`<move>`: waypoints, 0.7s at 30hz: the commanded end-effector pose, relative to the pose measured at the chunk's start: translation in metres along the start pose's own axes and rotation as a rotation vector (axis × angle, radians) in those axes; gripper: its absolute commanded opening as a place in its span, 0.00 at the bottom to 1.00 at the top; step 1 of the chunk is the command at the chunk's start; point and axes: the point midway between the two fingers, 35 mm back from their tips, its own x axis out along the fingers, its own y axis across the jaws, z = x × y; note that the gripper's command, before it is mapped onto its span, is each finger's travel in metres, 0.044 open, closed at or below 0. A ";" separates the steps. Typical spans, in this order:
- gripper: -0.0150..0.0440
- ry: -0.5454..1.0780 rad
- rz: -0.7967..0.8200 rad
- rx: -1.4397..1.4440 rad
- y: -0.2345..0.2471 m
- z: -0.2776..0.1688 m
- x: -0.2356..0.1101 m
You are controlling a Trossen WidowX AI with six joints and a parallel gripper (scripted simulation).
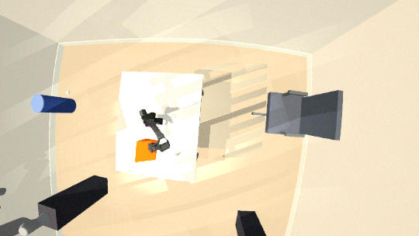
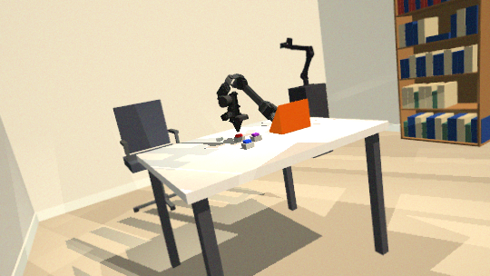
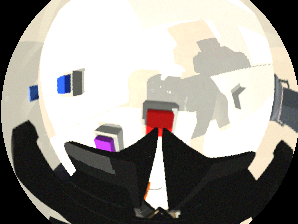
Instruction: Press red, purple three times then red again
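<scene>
The red button (image 3: 158, 119) sits on the white table (image 2: 318, 132), left of the purple button (image 2: 255, 134) and blue button (image 2: 247, 142) in the exterior view, directly ahead of the fingertips in the wrist view. It looks like a stiff, sprung cap in a small grey housing: nothing to grasp, just a flat top to push squarely at its centre until it bottoms out (an off-centre push could slide off). The gripper (image 2: 239, 123) hangs just above it, jaws clenched on nothing, forming one blunt tip. An orange block (image 2: 290, 117) stands well to the right, beside the arm.
</scene>
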 end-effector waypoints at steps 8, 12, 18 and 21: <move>0.56 -0.011 0.030 -0.001 0.063 0.018 -0.039; 0.73 -0.011 0.040 -0.003 0.125 0.019 -0.060; 0.93 -0.007 0.030 0.003 0.220 -0.006 -0.078; 0.93 -0.006 0.023 0.006 0.242 -0.017 -0.080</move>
